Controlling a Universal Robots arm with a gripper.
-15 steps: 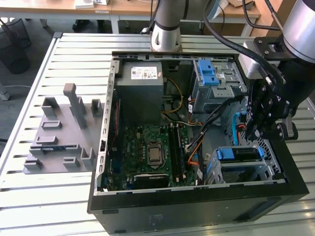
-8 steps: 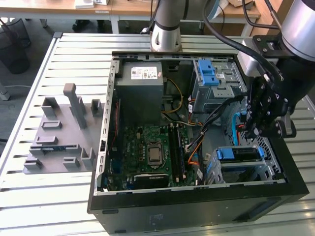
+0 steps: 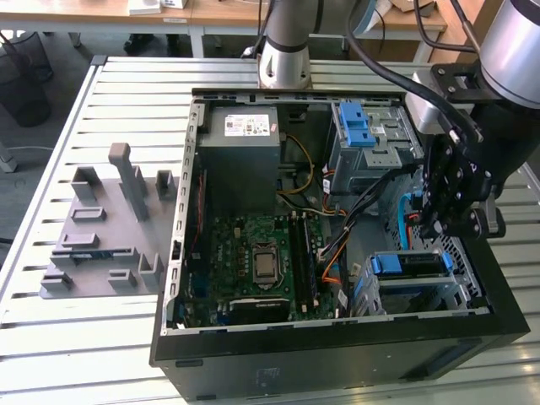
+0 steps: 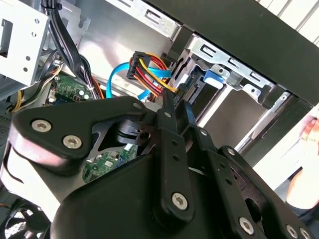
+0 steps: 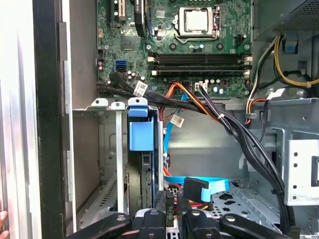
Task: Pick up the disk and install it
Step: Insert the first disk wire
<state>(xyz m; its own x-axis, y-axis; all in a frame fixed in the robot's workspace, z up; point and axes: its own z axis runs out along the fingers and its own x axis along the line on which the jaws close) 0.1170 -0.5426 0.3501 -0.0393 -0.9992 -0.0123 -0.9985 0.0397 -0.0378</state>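
While the black gripper (image 3: 445, 221) hangs low inside the open computer case (image 3: 321, 363) near its front wall, its fingers (image 5: 166, 209) look drawn close together in the first wrist view, nothing visibly between them, though the linkage hides much. Just beside it, the disk (image 3: 411, 266) sits seated in the lower drive cage at the case's front corner, blue carrier tab (image 5: 141, 135) showing. Farther in lie the motherboard (image 3: 257, 261), the grey power supply (image 3: 245, 139) at the rear corner, and a grey fixture tray (image 3: 101, 245) on the slatted table (image 3: 51, 337).
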